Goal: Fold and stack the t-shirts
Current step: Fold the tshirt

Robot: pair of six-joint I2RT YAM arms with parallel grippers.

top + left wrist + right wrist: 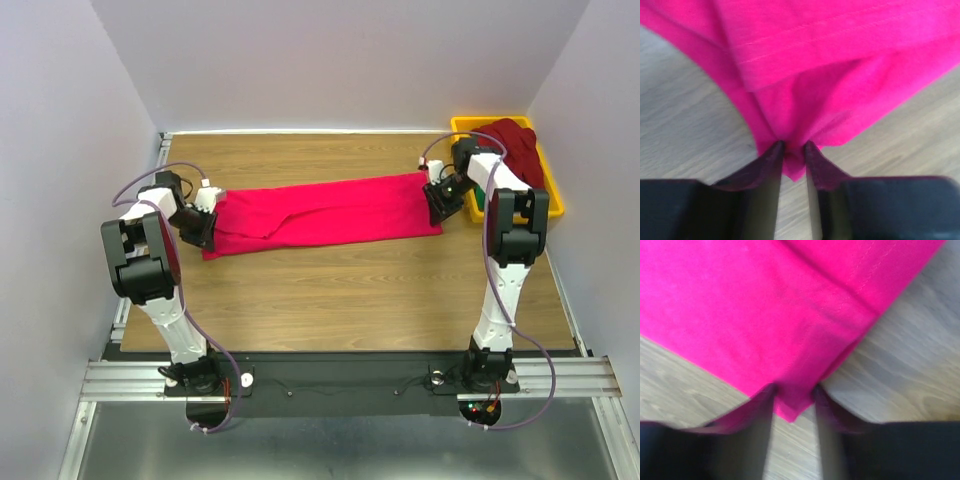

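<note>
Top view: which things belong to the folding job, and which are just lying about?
Job: crimson-pink t-shirt, laid out, one end between the fingers of the left gripper, the other between those of the right gripper; maroon t-shirt, heaped in the yellow tray.
Lying about: yellow tray; wooden table.

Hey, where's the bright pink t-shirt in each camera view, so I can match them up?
Top external: the pink t-shirt lies stretched sideways across the middle.
Left wrist: the pink t-shirt fills the top, one corner between the left gripper tips.
Right wrist: the pink t-shirt covers the upper left, a corner between the right gripper tips.
Shared landmark: the wooden table beneath it everywhere.
</note>
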